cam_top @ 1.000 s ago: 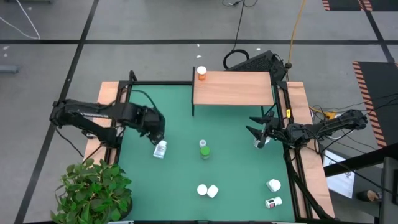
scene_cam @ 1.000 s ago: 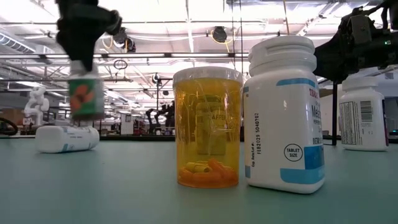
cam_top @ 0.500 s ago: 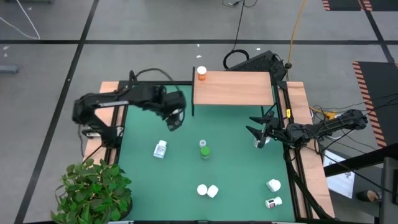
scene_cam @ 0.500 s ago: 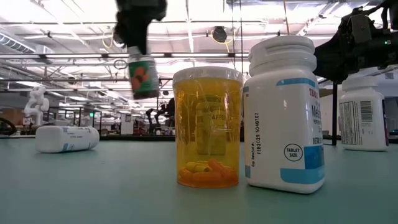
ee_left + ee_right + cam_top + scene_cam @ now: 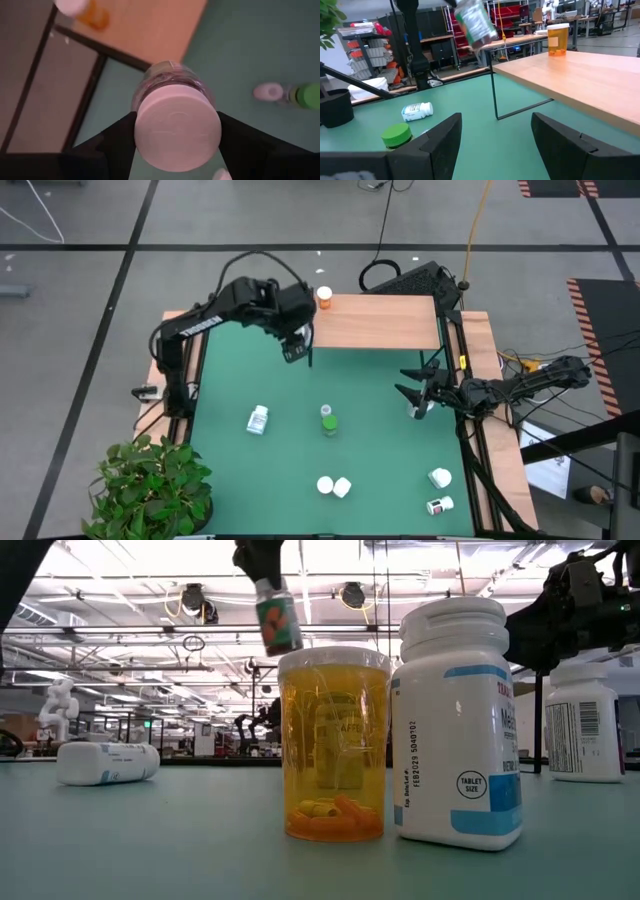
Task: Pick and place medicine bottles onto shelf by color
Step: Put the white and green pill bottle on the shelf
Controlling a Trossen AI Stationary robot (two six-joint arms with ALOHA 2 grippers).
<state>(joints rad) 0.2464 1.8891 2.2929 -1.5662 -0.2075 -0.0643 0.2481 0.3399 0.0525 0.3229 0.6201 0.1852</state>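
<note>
My left gripper point(image 5: 294, 344) is shut on a small bottle point(image 5: 279, 624) with a green and orange label and a white cap. It holds the bottle high above the green table, beside the near left corner of the wooden shelf point(image 5: 378, 323). An orange bottle point(image 5: 324, 298) stands on the shelf's far left corner. A green bottle point(image 5: 327, 420) stands mid-table and a white bottle point(image 5: 258, 420) lies on its side to its left. My right gripper point(image 5: 408, 385) is open and empty at the table's right, with a white bottle point(image 5: 419, 411) standing beside it. My left gripper pinches the bottle's white cap point(image 5: 177, 127) between its two fingers point(image 5: 116, 142), one on each side of the cap. The fingers come from above and point down. The bottle hangs below them, clear of the table, with its bottom tilted a little toward the shelf.
Two white bottles point(image 5: 334, 486) sit near the table's front edge; in the low view they show as an orange bottle point(image 5: 333, 745) and a white one point(image 5: 460, 725). Two more white bottles point(image 5: 440, 490) lie at the front right. A plant point(image 5: 150, 485) stands at the front left corner.
My left gripper has carried the labelled bottle up and from the table's left side toward the far edge and the right. It is now at the shelf's near left corner. The bottle has tipped slightly in the hold. My right arm has kept still.
</note>
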